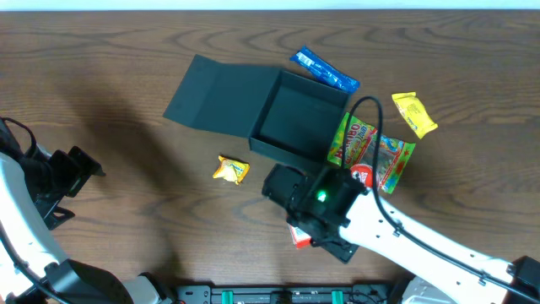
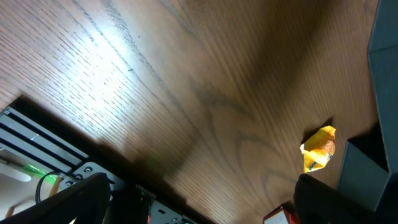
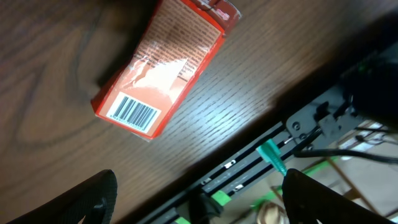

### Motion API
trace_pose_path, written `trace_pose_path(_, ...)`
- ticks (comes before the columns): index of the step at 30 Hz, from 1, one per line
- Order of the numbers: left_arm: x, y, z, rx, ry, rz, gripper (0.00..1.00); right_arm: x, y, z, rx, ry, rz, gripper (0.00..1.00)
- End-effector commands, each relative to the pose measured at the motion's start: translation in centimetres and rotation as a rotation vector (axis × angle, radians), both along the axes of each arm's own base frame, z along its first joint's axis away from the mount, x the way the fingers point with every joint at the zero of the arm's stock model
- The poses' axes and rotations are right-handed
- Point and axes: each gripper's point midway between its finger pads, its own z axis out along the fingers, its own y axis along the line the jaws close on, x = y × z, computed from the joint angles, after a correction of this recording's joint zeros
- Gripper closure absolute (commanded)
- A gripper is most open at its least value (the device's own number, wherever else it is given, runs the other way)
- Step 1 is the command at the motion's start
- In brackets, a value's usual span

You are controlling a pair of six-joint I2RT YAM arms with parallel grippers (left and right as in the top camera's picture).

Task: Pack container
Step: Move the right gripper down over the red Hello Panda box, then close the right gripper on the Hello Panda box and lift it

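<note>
— Black fingers on the right gripper (image 3: 208, 199) are standing wide apart, with nothing between them. We're carrying nothing.
— Agreed. What are we seeing past the tips?
— Red carton (image 3: 160, 70), lying flat on the wood table (image 3: 56, 74), barcode up. It's ahead of the fingers and not touching them, close to the table's near edge.
— So we're reading this as the reach for the carton, pick not yet made?
— Yes, that's our judgement. The next move is calling for squaring the jaws across the carton's narrow side, dropping around it, then closing. It's lying flat, so we're expecting a low grab with little to bite on.
— Where's the container (image 1: 295, 118)?
— Sitting mid-table, just beyond the right arm. It's well apart from the left gripper (image 2: 208, 199), which is hanging open and empty.
— Looks?
— Dark teal-black, matte, square, shallow. The flap lid (image 1: 215, 100) is lying open on the left arm's side. We're seeing nothing inside.
— Rest of the load?
— Two bright gummy packets (image 1: 371, 148) just beside its wall, a blue packet (image 1: 325, 72) at the far corner, and a yellow packet (image 1: 413, 112) farther out. A small yellow sweet (image 1: 230, 169) is lying near the lid. All are sitting outside the container.
</note>
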Motion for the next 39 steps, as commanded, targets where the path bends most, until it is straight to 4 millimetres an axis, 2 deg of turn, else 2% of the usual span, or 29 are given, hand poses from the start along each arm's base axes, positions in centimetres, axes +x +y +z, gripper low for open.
trace_pose_path(1, 0.0, 0.2, 0.3, 0.01, -0.006, 0.004, 0.05, 0.9, 0.2, 0.3, 0.0, -0.082, -0.184, 0.13)
trace_pose_path(3, 0.0, 0.2, 0.3, 0.01, -0.007, 0.004, 0.05, 1.5, 0.5, 0.2, 0.015, -0.117, -0.256, 0.07)
trace_pose_path(6, 0.0, 0.2, 0.3, 0.01, -0.007, 0.004, 0.05, 2.2, 0.8, -0.3, 0.027, -0.154, -0.293, 0.03)
trace_pose_path(11, 0.0, 0.2, 0.3, 0.011, -0.007, 0.004, 0.05, 2.7, 0.3, -1.4, 0.023, -0.157, -0.371, 0.03)
trace_pose_path(15, 0.0, 0.2, 0.3, 0.01, -0.006, 0.004, 0.05, 2.6, -0.7, -3.2, 0.041, -0.06, -0.443, 0.05)
trace_pose_path(21, 0.0, 0.2, 0.3, 0.01, -0.006, 0.004, 0.05, 3.9, 0.7, -6.2, 0.141, -0.063, -0.391, 0.1)
trace_pose_path(25, 0.0, 0.2, 0.3, 0.01, -0.007, 0.004, 0.05, 3.4, 0.6, -7.9, 0.14, -0.048, -0.395, 0.11)
trace_pose_path(32, 0.0, 0.2, 0.3, 0.01, -0.006, 0.004, 0.05, 3.6, -0.5, -8.6, 0.114, -0.06, -0.447, 0.1)
trace_pose_path(39, 0.0, 0.2, 0.3, 0.01, -0.006, 0.004, 0.05, 4.4, -0.3, -9.8, 0.125, -0.088, -0.452, 0.09)
